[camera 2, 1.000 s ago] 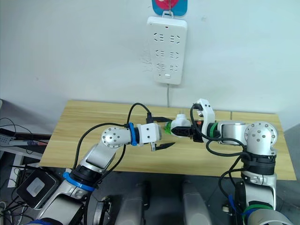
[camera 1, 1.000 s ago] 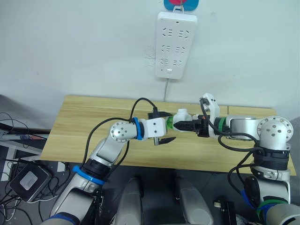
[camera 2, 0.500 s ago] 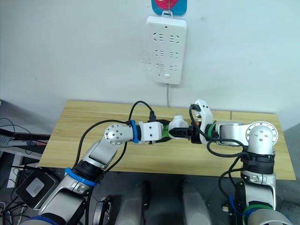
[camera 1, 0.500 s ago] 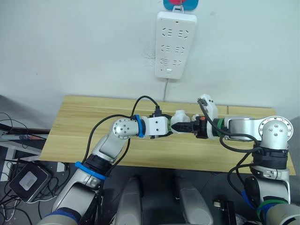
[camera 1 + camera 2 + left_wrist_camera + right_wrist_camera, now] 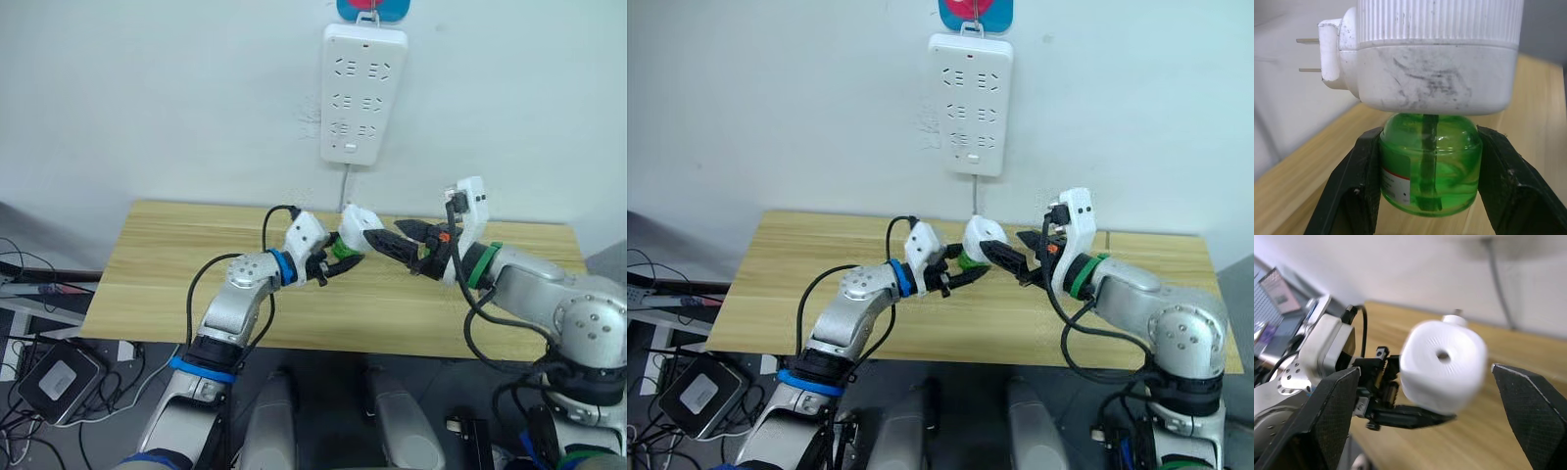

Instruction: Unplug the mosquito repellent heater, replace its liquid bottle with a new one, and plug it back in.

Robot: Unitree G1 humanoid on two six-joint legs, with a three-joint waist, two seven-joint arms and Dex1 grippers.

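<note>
The white mosquito repellent heater [image 5: 356, 225] is held up over the middle of the table, its plug prongs [image 5: 1309, 55] bare. Its liquid bottle [image 5: 1430, 171], green with a dark wick, sits in the heater's underside. My left gripper [image 5: 338, 257] is shut on that bottle, one finger pressed to each side. My right gripper [image 5: 387, 235] is open just to the right of the heater, and its fingers [image 5: 1332, 411] stand wide apart, clear of the white body. The new one is out of view.
A long white power strip [image 5: 361, 93] hangs on the wall above, with its cable [image 5: 345, 186] running down behind the wooden table [image 5: 176, 264]. Cables and a grey box [image 5: 59, 377] lie on the floor at the left.
My left gripper shut on the bottle, then tilted it with the heater. My right gripper let go of the heater, opened and rose higher than before.
</note>
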